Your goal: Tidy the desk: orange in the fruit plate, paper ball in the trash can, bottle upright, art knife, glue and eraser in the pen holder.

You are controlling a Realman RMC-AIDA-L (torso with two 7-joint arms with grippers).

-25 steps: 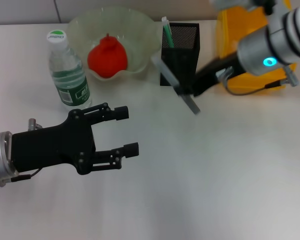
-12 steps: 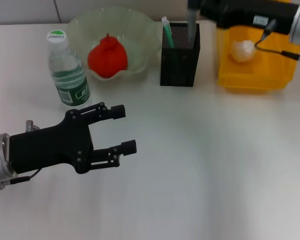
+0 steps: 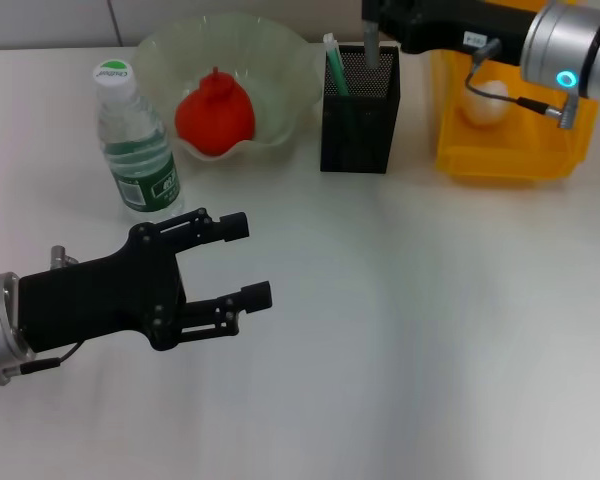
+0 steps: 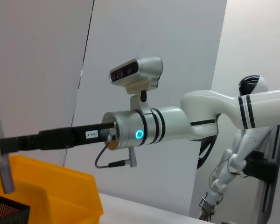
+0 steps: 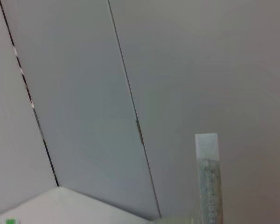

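My right gripper (image 3: 378, 18) is shut on the grey art knife (image 3: 371, 42) and holds it upright, its lower end still above the black mesh pen holder (image 3: 360, 115). The left wrist view shows the same art knife (image 4: 0, 144) over the holder's rim. A green-and-white stick (image 3: 332, 62) also stands in the holder; whether it is the glue I cannot tell. The orange (image 3: 215, 115) lies in the fruit plate (image 3: 280, 45). The bottle (image 3: 135, 140) stands upright. The paper ball (image 3: 485, 100) lies in the yellow trash can (image 3: 505, 160). The eraser is out of view. My left gripper (image 3: 250, 260) hovers open at the front left.
The holder stands between the fruit plate and the trash can along the back edge of the white desk (image 3: 430, 330). The right arm reaches in from the back right, over the trash can. The bottle stands just behind my left gripper.
The right gripper lifted the art knife from in front of the holder, turned it upright and brought its end over the holder. The left gripper barely moved.
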